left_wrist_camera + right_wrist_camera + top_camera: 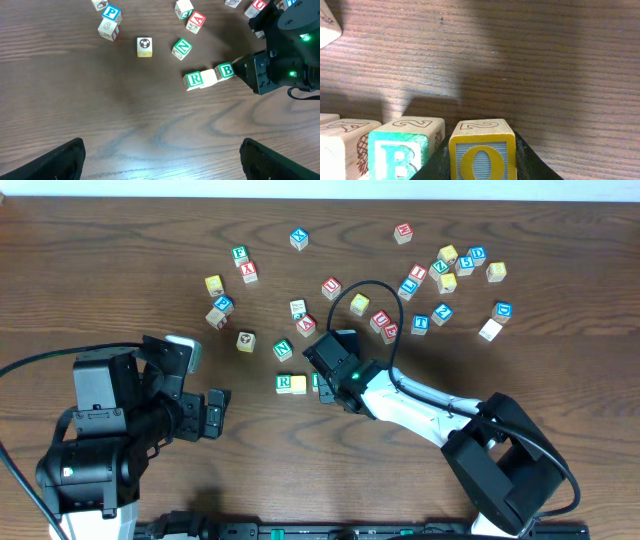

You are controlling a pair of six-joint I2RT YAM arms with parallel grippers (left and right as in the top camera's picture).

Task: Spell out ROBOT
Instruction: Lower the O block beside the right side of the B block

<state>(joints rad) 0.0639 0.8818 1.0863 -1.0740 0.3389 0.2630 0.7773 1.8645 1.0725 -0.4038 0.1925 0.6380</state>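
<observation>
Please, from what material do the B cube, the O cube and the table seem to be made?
B cube: pale, bare-looking wood with visible grain and a green printed face.
O cube: the same pale wood, with a yellow and blue printed face.
Table: dark brown wood grain, matte; solid wood or laminate, I cannot tell.

R cube, a pale cube and B cube stand in a row

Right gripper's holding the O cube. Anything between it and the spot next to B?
Nothing visible. The O cube sits in the right gripper right beside the B cube; only the gripper's own finger lies in the gap between them.
</observation>
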